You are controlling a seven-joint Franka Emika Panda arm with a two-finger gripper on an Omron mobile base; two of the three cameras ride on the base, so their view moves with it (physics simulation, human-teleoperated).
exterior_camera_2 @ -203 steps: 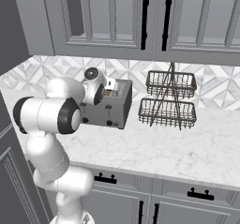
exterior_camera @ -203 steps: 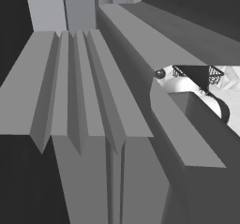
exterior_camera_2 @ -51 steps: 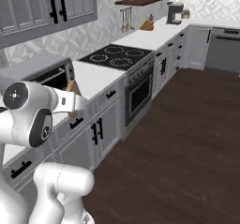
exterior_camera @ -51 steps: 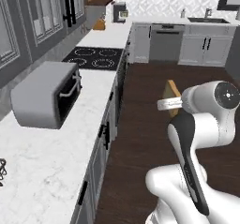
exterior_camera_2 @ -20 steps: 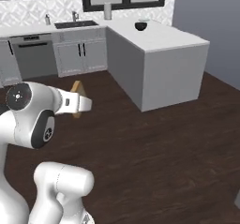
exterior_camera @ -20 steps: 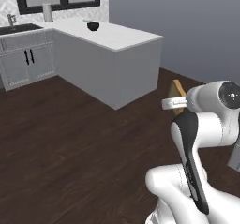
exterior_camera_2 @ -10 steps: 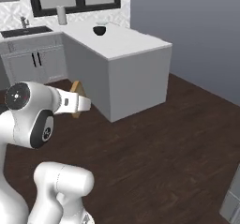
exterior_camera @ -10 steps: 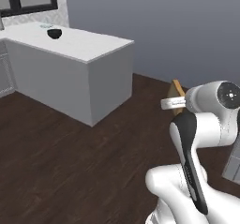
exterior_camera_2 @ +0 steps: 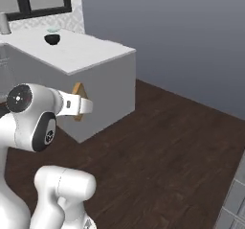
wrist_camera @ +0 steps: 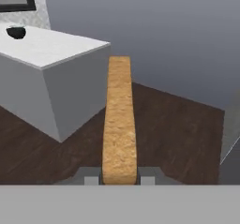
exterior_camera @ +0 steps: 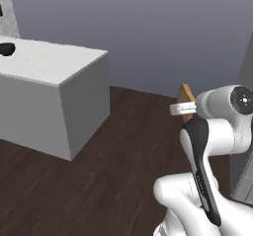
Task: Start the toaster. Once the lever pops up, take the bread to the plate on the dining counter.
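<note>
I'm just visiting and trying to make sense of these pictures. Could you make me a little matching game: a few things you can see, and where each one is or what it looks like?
Things:
1. bread
2. dark bowl
3. dining counter
4. floor

Descriptions:
A. dark brown wood planks
B. stands on the white top, far from the robot
C. clamped edge-on in the hand, carried in the air
D. white marble-look top on a grey block

Pairs: 1-C, 2-B, 3-D, 4-A
</note>
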